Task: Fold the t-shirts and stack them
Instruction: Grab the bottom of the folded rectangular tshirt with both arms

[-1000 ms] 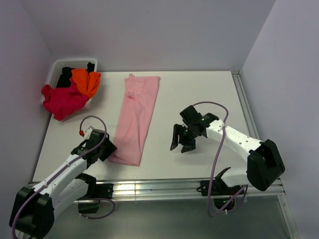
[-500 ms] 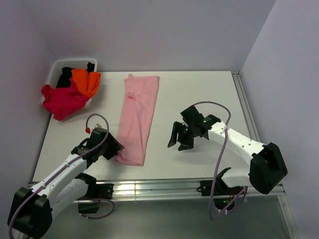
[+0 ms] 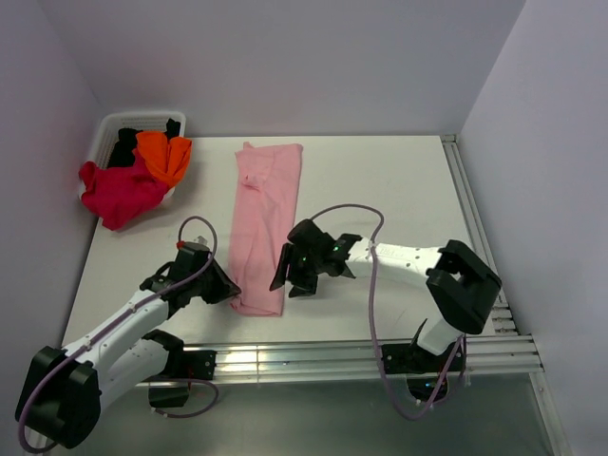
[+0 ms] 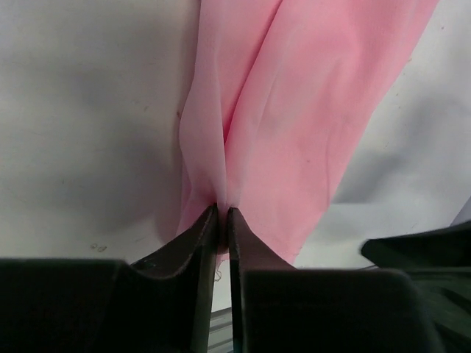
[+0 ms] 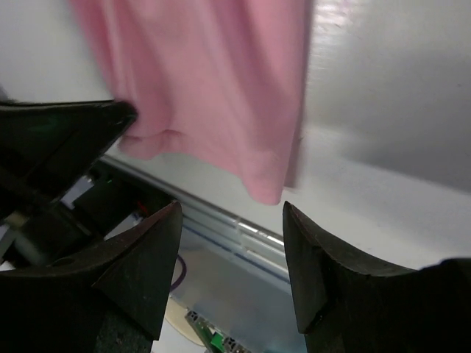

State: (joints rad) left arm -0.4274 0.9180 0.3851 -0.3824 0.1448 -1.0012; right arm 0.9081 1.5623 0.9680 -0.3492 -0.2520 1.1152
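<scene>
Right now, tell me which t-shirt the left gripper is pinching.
The light pink t-shirt, laid out as a long strip mid-table; the left gripper is shut on its near edge. The crimson, orange and black ones lie bunched at the white basket.

White tabletop: pink t-shirt folded in long strip, left of centre; basket at far-left corner.

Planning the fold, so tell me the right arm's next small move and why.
Probably ease the right gripper onto the pink t-shirt's near right corner and close. Its jaws stand open beside that corner, while the left gripper is pinched on the near left corner, so the hem is held on one side only.
</scene>
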